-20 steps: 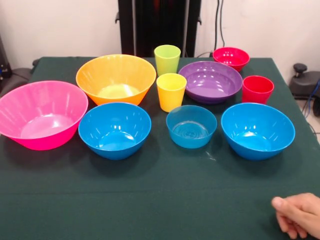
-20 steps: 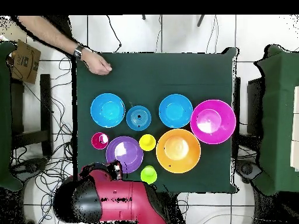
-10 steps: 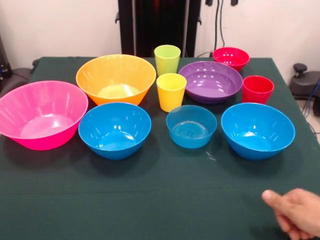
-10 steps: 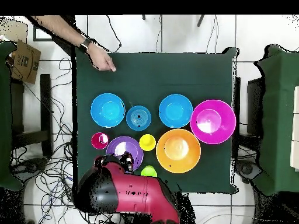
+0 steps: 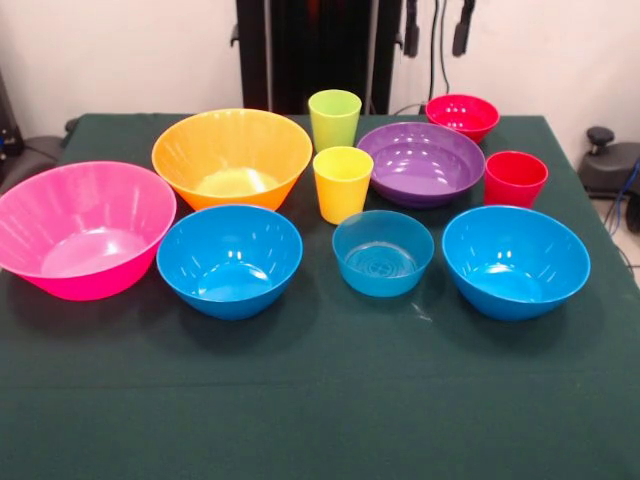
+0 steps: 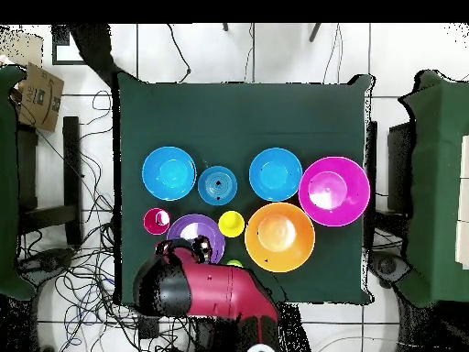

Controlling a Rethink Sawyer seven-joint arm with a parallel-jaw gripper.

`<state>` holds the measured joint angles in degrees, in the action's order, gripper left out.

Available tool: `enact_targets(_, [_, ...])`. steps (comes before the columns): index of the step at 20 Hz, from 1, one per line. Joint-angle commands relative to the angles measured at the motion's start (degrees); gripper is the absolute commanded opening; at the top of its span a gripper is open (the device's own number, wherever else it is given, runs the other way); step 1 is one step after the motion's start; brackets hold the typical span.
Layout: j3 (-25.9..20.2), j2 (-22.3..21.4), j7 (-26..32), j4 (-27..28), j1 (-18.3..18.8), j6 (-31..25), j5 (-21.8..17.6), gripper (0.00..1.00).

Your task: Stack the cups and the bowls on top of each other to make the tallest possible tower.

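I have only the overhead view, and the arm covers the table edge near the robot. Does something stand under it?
Observer: Yes. The front view shows a small red bowl standing upright there, behind the purple bowl.
Operator: I see only a bit of the lime green cup. Is it upright?
Observer: Yes. The lime green cup stands upright, mouth up, behind the yellow cup.
Operator: Does the gripper hold anything?
Observer: No. The gripper hangs open, well above the bowls, with nothing between its fingers.

Pink bowl (image 5: 85,230), orange bowl (image 5: 232,157), purple bowl (image 5: 421,163), yellow cup (image 5: 342,183), lime cup (image 5: 334,119), red cup (image 5: 515,179) on dark green cloth (image 5: 320,400).
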<state>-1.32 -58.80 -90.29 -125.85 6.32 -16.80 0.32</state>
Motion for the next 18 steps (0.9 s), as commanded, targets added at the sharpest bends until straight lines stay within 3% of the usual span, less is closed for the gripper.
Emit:
enact_targets(1, [-5.5,7.9,-7.0,1.4,0.4,2.2,-0.6,1.00])
enact_targets(9, [-6.3,10.4,-5.3,3.8,2.1,2.4,-1.5,1.00])
enact_targets(18, [-4.5,8.2,-5.3,5.1,1.1,-1.4,-1.5,1.00])
